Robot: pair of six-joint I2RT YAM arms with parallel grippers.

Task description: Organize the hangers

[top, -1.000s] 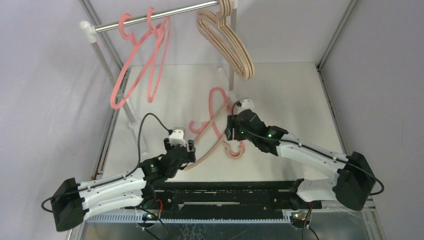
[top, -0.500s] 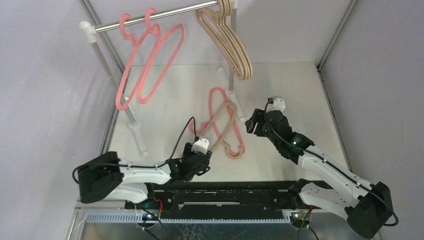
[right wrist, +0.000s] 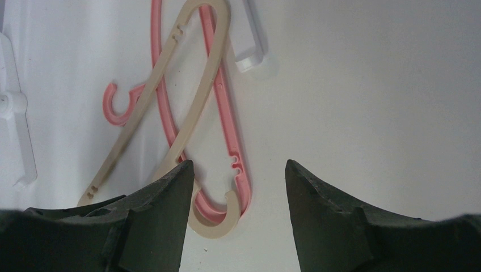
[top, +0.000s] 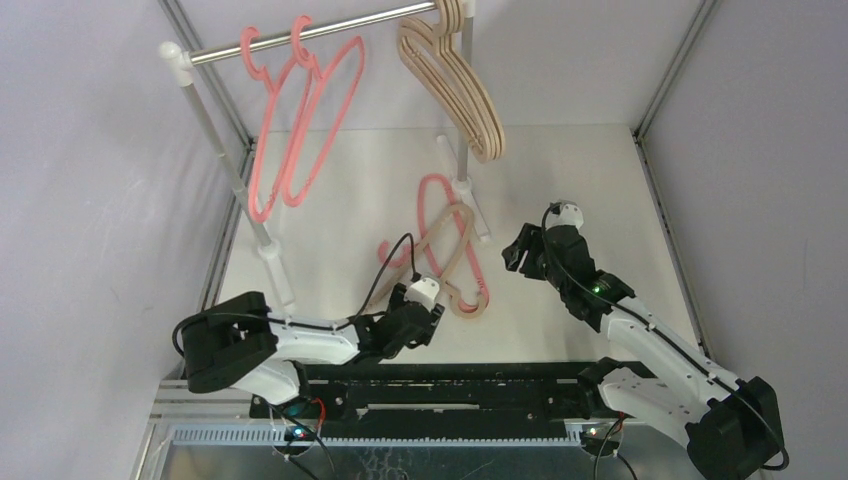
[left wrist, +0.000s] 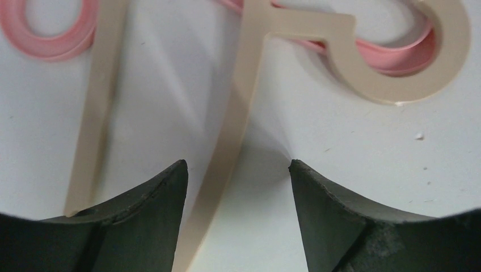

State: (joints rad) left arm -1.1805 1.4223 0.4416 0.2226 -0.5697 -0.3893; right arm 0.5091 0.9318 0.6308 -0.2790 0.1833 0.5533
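Note:
A pink hanger (top: 470,262) and a beige hanger (top: 452,232) lie crossed on the white table, the beige on top. My left gripper (top: 432,318) is open just near of them. In the left wrist view its jaws (left wrist: 236,170) straddle one thin arm of the beige hanger (left wrist: 230,139) without gripping it, and the beige hook (left wrist: 397,85) lies ahead on the right. My right gripper (top: 514,252) is open and empty to the right of the pair. In the right wrist view (right wrist: 238,167) the beige hanger (right wrist: 195,90) and the pink one (right wrist: 228,130) lie ahead.
Two pink hangers (top: 300,120) hang at the left of the silver rail (top: 330,28). Several beige hangers (top: 465,95) hang at its right end. White posts (top: 228,160) and feet (top: 462,185) stand on the table. Grey walls close in both sides.
My left gripper has moved right along the near edge to the beige hanger. My right gripper has pulled back right from the pair. The beige hanger has not shifted; the pink hangers on the rail have swung.

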